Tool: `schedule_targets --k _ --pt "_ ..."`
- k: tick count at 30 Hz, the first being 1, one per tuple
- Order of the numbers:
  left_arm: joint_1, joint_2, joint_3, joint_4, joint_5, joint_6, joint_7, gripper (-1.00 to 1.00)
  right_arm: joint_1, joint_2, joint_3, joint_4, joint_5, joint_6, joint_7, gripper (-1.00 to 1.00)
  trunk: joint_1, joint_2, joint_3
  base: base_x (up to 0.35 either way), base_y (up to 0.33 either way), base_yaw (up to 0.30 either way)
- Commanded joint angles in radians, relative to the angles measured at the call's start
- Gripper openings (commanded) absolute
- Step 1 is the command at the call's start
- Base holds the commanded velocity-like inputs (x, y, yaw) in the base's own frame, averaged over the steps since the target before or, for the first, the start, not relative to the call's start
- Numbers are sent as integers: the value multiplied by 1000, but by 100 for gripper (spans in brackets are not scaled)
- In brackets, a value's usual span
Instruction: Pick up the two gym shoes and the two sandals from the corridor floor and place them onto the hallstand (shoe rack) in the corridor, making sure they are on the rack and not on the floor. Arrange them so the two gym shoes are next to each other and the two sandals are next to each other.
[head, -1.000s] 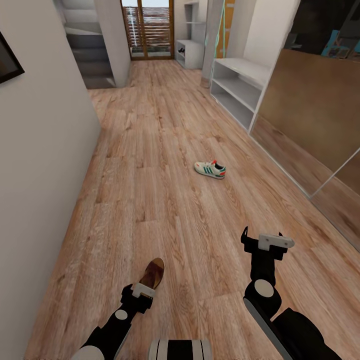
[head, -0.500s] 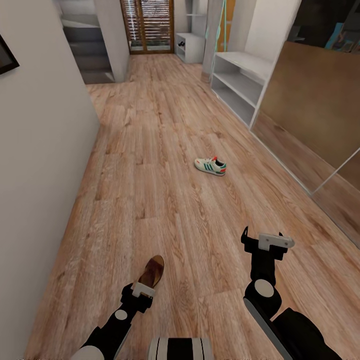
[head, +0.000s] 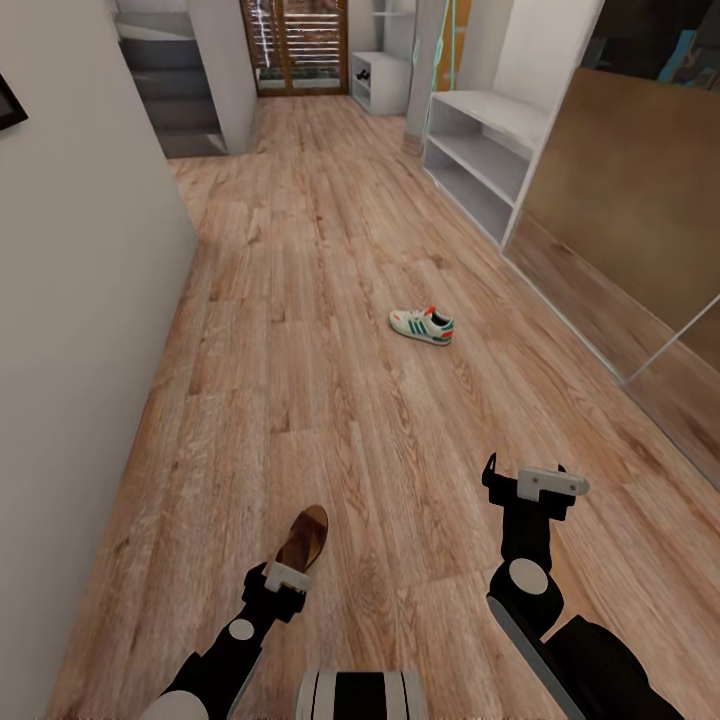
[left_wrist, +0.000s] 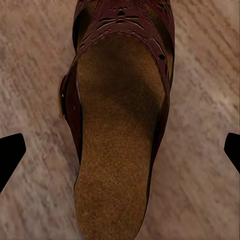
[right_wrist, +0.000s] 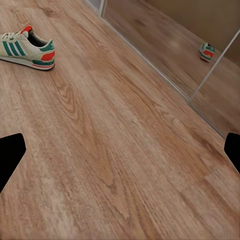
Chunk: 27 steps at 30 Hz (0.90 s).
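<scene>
The left gripper (left_wrist: 120, 150) is hanging over the sandal (left_wrist: 117, 125), fingers (left_wrist: 10, 155) spread open, needing a centred, straight descent before closing.

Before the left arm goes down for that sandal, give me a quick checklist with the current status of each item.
1. Sandal centred between the left pincer's fingertips: ok.
2. Left pincer open wide enough: ok, tips stand apart on either side of the sandal.
3. Sandal lying flat, sole down on the floor: ok.
4. Right pincer empty: ok, open over bare floor.
5. Hallstand reachable from here: not ok, far up the corridor.
6. Pincer height above the sandal: cannot tell.
</scene>
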Motion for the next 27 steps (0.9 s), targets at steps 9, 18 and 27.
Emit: schedule_targets --k 9,18,27 --pt "-1 2 8 0 -11 -28 -2 100 0 -1 2 -1 -2 10 -7 100 0 0 -7 0 0 0" --pt "-1 15 9 0 -10 -77 -1 100 0 -1 2 -1 -2 10 -8 100 0 0 -8 0 0 0" --pt "-1 22 10 0 -10 -112 -1 100 -1 -1 2 -1 -2 10 -9 100 0 0 -9 0 0 0"
